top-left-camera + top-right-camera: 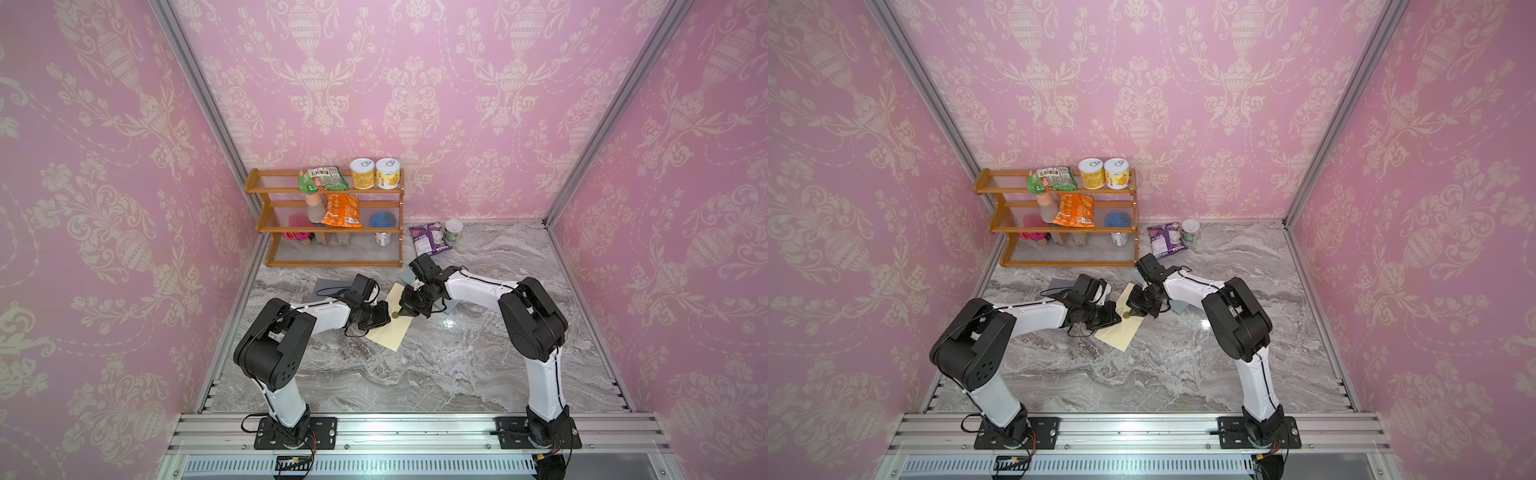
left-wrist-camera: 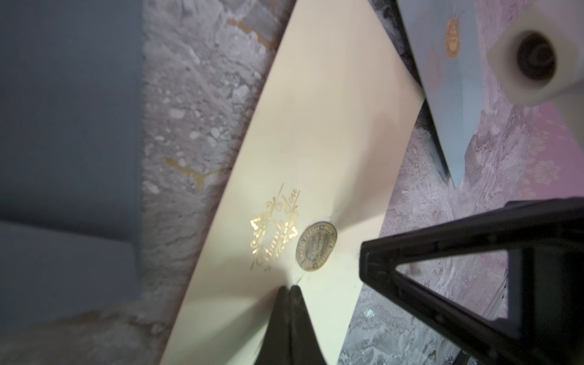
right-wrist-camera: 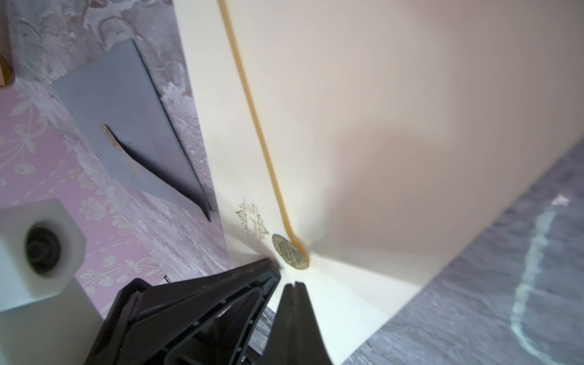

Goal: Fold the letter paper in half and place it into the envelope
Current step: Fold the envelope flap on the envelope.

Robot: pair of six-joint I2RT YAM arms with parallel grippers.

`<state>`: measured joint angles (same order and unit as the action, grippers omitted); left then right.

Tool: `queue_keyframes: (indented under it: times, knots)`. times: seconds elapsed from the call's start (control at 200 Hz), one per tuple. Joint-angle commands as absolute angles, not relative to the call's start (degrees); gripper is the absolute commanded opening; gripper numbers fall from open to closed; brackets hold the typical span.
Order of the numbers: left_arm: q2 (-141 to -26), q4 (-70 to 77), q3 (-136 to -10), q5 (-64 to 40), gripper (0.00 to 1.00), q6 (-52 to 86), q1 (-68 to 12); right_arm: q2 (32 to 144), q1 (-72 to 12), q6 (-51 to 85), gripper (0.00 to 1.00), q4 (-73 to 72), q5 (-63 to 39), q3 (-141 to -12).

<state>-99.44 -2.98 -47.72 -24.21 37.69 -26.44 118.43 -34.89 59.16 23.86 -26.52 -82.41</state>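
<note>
Two tools | left tool (image 2: 289,289) closed | right tool (image 3: 295,284) closed (jaws pressed together) | tips on envelope (image 2: 331,142) beside gold seal (image 2: 316,246)

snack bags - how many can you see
3: a green bag on the top shelf of the rack, an orange bag on its middle shelf, a purple bag on the table beside it. More may be hidden.

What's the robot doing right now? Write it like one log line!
left gripper: shut, tip beside gold seal | right gripper: shut, tip beside same seal | cream envelope: lying on marble table
</note>
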Motion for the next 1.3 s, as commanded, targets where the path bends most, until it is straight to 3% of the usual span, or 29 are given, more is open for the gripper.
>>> queue_keyframes:
  times: [0.0,0.41,0.73,1.295]
  knots:
    - [-101.6,-10.8,-45.6,-22.1,0.00,35.6,-27.0,121.6,-34.8,58.6,0.00,23.9,-28.1,-86.0]
    - [-101.7,-16.7,-50.3,-18.7,0.00,36.6,-26.8,125.8,-34.9,50.9,0.00,34.9,-23.6,-89.1]
    - [-104.0,-22.2,-54.0,-15.4,0.00,35.2,-26.6,125.9,-34.1,44.7,0.00,51.0,-10.4,-93.6]
    - [-109.5,-23.6,-62.3,-15.6,0.00,34.3,-29.6,126.8,-32.0,47.8,0.00,42.5,-20.1,-88.5]
